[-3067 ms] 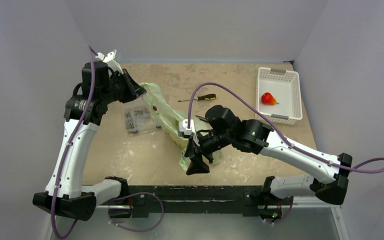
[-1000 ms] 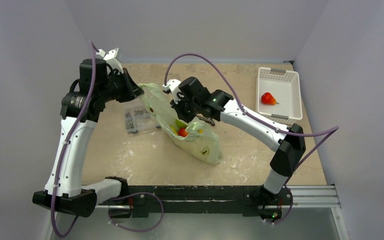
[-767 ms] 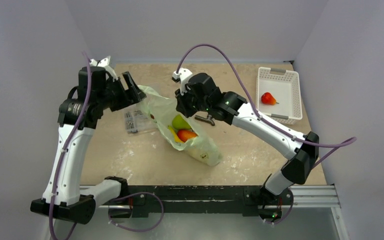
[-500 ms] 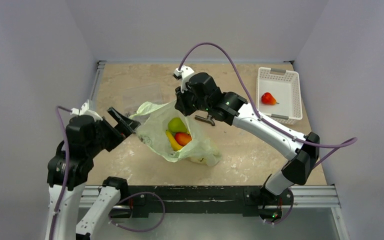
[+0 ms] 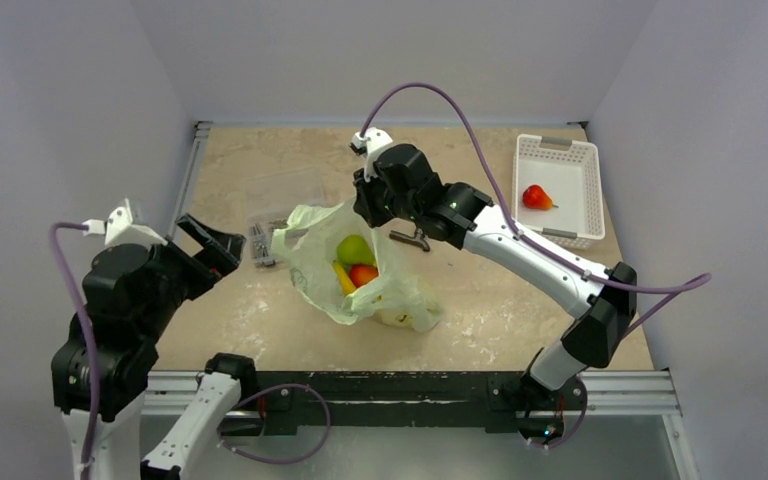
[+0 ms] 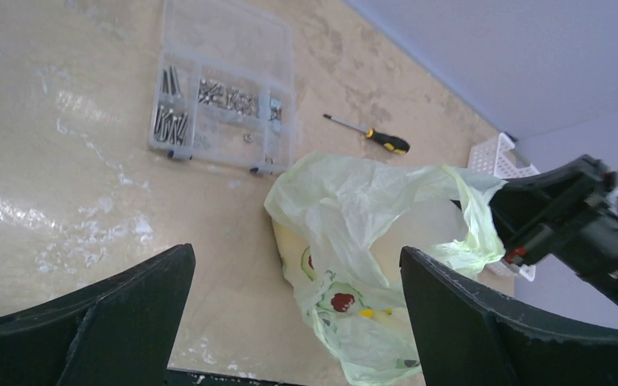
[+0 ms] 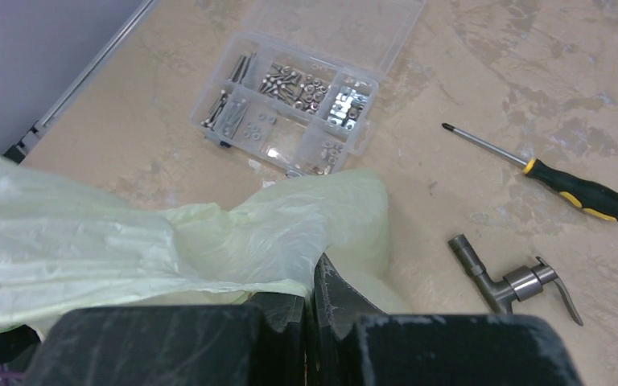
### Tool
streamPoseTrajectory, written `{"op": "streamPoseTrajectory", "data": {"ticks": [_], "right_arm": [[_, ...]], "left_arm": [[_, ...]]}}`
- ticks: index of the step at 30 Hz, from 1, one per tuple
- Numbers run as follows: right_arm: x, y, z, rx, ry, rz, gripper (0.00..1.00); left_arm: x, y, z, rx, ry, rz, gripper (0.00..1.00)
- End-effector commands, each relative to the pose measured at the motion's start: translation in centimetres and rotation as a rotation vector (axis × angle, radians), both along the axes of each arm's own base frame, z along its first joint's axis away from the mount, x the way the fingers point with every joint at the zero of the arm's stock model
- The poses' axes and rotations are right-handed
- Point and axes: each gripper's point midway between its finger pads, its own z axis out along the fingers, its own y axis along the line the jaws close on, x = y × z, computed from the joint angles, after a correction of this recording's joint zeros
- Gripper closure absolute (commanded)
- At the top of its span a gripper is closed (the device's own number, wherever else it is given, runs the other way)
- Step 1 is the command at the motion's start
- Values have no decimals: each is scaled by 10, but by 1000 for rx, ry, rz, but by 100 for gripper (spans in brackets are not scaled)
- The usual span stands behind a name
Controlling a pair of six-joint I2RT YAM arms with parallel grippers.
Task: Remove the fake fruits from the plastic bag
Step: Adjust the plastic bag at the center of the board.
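Observation:
The plastic bag [image 5: 397, 296] lies mid-table, pale yellow-green, its mouth held up and open. Inside show fake fruits: a green pear [image 5: 353, 248], a yellow banana [image 5: 342, 279] and a red one [image 5: 364, 274]. My right gripper [image 5: 368, 210] is shut on the bag's far rim; in the right wrist view the jaws [image 7: 310, 283] pinch the bag's film [image 7: 209, 233]. My left gripper [image 5: 214, 245] hangs open to the left of the bag, apart from it. In the left wrist view the bag [image 6: 370, 201] lies beyond the wide-apart fingers [image 6: 129, 322]. Another red fruit [image 5: 535, 197] lies in the basket.
A white slotted basket [image 5: 560, 160] stands at the far right. A clear box of screws [image 5: 282, 193] sits behind the bag, left of my right gripper. A yellow-and-black screwdriver [image 7: 581, 195] and a metal lever handle [image 7: 507, 280] lie on the table just right of the bag.
My left gripper opened, let go of the bag's left rim and drew back toward the near left. The right gripper closed on the bag's far rim, and the bag's mouth now gapes with the fruits showing.

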Motion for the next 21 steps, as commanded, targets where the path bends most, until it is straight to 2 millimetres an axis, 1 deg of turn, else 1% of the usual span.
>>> {"op": "streamPoseTrajectory", "data": {"ticks": [1,4,6,8,9,10,11,13,14,16,20,21], "right_arm": [[24,-6,-2,12,-7,-100,100],[26,-5,-4,22,8,-108,100],[26,-3,-4,26,13,-101,100],[28,-1,-4,29,13,-98,100],[28,0,-5,27,16,-97,100],[27,-1,-5,28,16,-96,100],[28,-1,-5,30,16,-95,100],[27,0,-3,37,12,-89,100],[27,0,-2,40,11,-90,100],[26,0,-1,46,10,-86,100],[23,0,-1,48,14,-77,100],[22,0,-1,48,17,-75,100]], "left_arm": [[-22,9,15,54,-81,-10,0],[-27,-11,19,-49,-103,-84,2],[-24,-39,7,-140,-49,-203,4],[-21,-80,-5,-264,11,-406,7],[-19,-96,-14,-334,52,-477,8],[-17,-107,-23,-388,81,-512,9],[-14,-113,-34,-407,101,-514,9],[-6,-118,-49,-391,105,-467,7],[-1,-124,-57,-399,125,-442,4],[12,-140,-70,-408,176,-403,1],[33,-163,-105,-417,312,-303,0],[41,-165,-113,-417,318,-270,0]]}}
